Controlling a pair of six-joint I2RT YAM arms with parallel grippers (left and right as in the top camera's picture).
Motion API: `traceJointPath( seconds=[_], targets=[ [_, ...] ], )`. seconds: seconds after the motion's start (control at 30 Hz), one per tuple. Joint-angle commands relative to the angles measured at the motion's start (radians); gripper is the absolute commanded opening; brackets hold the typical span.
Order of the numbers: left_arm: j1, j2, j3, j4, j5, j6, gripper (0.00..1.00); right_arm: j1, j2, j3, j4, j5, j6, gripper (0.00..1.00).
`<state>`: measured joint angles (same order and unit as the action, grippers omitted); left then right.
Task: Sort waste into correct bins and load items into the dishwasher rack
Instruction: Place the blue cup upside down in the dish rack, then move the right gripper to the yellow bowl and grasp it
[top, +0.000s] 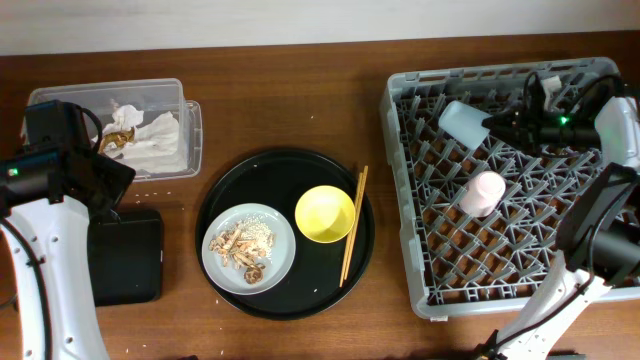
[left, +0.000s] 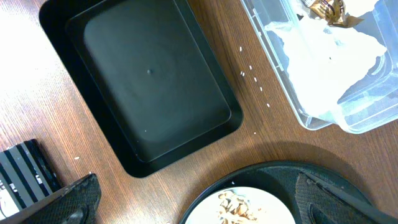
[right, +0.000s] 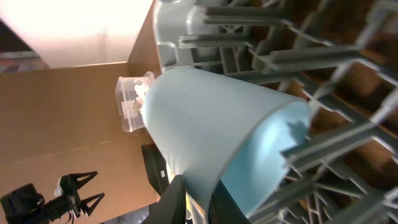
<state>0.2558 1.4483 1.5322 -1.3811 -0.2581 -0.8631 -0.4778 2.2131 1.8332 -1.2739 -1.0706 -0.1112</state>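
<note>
While the right gripper (top: 492, 122) grips the small light-blue cup (top: 463, 120) over the large square grey plastic dishwasher rack (top: 450, 75), the step in hand looks like seating that cup.

Overhead: the cup is at the rack's 11 o'clock, tilted on the pegs. The small pink cup (top: 487, 192) lies near rack centre, apart from it. The large round black tray (top: 290, 170) at the table's 6 o'clock carries three things:
- the yellow bowl (top: 324, 214)
- the pale grey round plate (top: 222, 268) with beige crumbly food scraps (top: 245, 248) on it
- two thin wooden chopsticks (top: 354, 225) at the bowl's 3 o'clock

The clear plastic rectangular tub (top: 193, 130) at 10 o'clock holds crumpled white paper napkins (top: 160, 140) and a shiny gold-brown wrapper (top: 117, 140). The shallow black rectangular tray (top: 125, 255) at 8 o'clock has nothing in it.

Left wrist: the left gripper (left: 196, 180) is spread wide and holds nothing. It hangs above bare table, with the black rectangular tray at 11 o'clock, the tub at 1 o'clock and the round tray's rim at 6.

Right wrist: the cup fills the view. The fingers (right: 176, 199) are clamped on its wall at 6 o'clock, and its far end is against the pegs at 3 o'clock. I cannot tell whether the mouth is up or down.

To do it well, as I judge it:
- Turn the cup mouth-down and lower it between the peg rows, not onto a peg tip.
- Let go only once it rests steady.
- Lift straight out so the fingers don't drag it.
- Stay off the pink cup.
</note>
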Motion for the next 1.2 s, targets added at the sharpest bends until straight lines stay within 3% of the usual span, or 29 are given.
traceJointPath(
  seconds=[0.0, 0.2, 0.3, 0.43, 0.47, 0.53, 0.63, 0.67, 0.73, 0.87, 1.17],
  targets=[
    [0.003, 0.0, 0.0, -0.001, -0.008, 0.005, 0.99, -0.007, -0.003, -0.015, -0.013, 0.23, 0.06, 0.12],
    [0.003, 0.0, 0.0, -0.001, -0.007, 0.005, 0.99, -0.008, -0.238, -0.015, -0.044, 0.599, 0.32, 0.2],
    [0.003, 0.0, 0.0, -0.001, -0.008, 0.005, 0.99, 0.018, -0.418, -0.015, -0.066, 0.66, 0.356, 0.2],
    [0.003, 0.0, 0.0, -0.001, -0.007, 0.005, 0.99, 0.205, -0.613, -0.015, -0.069, 0.704, 0.356, 0.21],
    [0.003, 0.0, 0.0, -0.001, -0.007, 0.005, 0.99, 0.298, -0.642, -0.015, -0.045, 0.784, 0.357, 0.28],
    [0.003, 0.0, 0.0, -0.001, -0.007, 0.005, 0.99, 0.435, -0.632, -0.016, 0.005, 1.045, 0.417, 0.4],
    [0.003, 0.0, 0.0, -0.001, -0.007, 0.005, 0.99, 0.499, -0.513, -0.016, 0.057, 1.246, 0.478, 0.3],
    [0.003, 0.0, 0.0, -0.001, -0.007, 0.005, 0.99, 0.496, -0.465, -0.016, 0.071, 1.268, 0.496, 0.25],
    [0.003, 0.0, 0.0, -0.001, -0.007, 0.005, 0.99, 0.478, -0.335, -0.016, 0.126, 1.269, 0.494, 0.05],
    [0.003, 0.0, 0.0, -0.001, -0.007, 0.005, 0.99, 0.472, -0.202, -0.016, 0.209, 1.213, 0.388, 0.04],
    [0.003, 0.0, 0.0, -0.001, -0.008, 0.005, 0.99, 0.338, -0.18, -0.016, 0.095, 1.243, 0.388, 0.05]
  ],
)
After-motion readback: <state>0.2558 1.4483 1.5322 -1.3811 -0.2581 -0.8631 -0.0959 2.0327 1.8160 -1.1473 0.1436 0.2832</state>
